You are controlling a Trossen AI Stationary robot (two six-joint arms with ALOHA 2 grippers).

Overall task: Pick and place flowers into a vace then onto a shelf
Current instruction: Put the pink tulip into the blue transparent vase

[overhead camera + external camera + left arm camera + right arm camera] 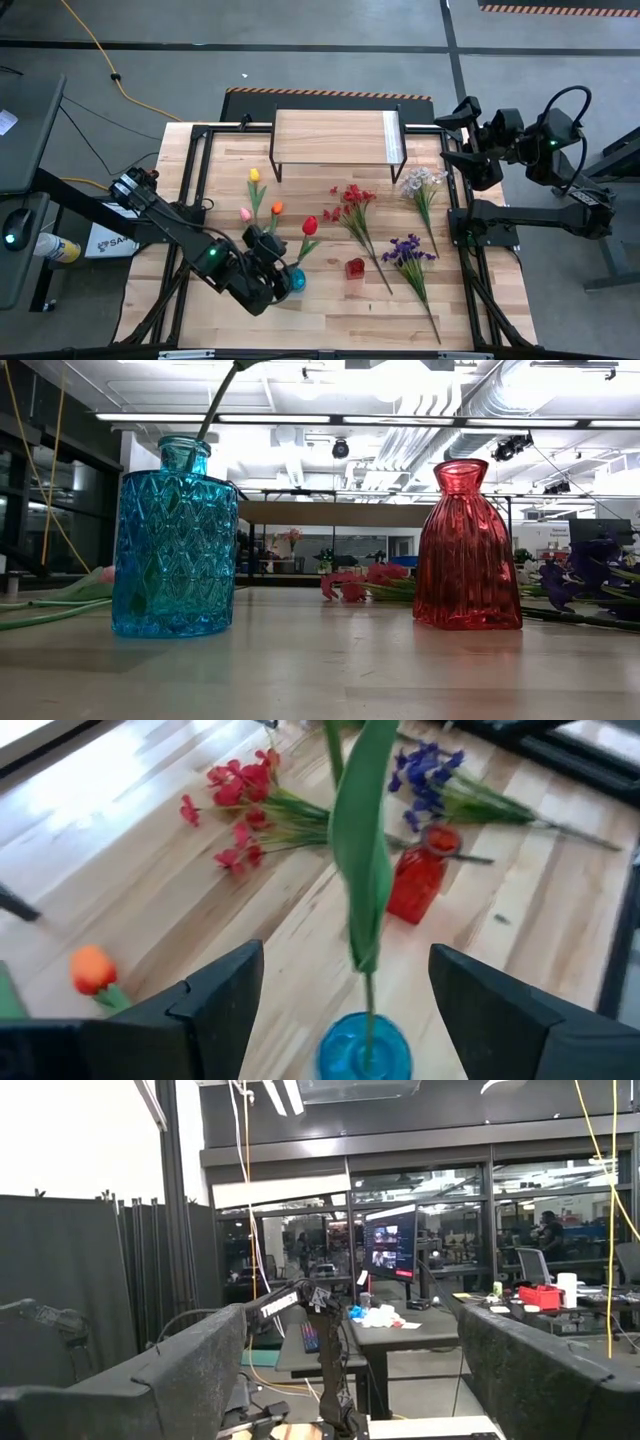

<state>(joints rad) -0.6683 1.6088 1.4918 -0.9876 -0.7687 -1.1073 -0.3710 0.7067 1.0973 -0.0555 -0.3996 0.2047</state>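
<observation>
Left gripper (345,1010) open wide above the blue vase (296,279), red tulip (309,226) stem standing in that vase, free of the fingers; right gripper (345,1370) wide open, parked beyond the shelf (335,137).

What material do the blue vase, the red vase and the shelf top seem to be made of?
Blue vase: likely glass, glossy; see-through, diamond-patterned, the stem visible inside.
Red vase: likely glass, glossy; translucent, with vertical ribs.
Shelf top: light wood look with visible grain, possibly laminate.

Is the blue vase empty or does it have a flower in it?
Not empty: a green stem stands in the blue vase mouth.
</observation>
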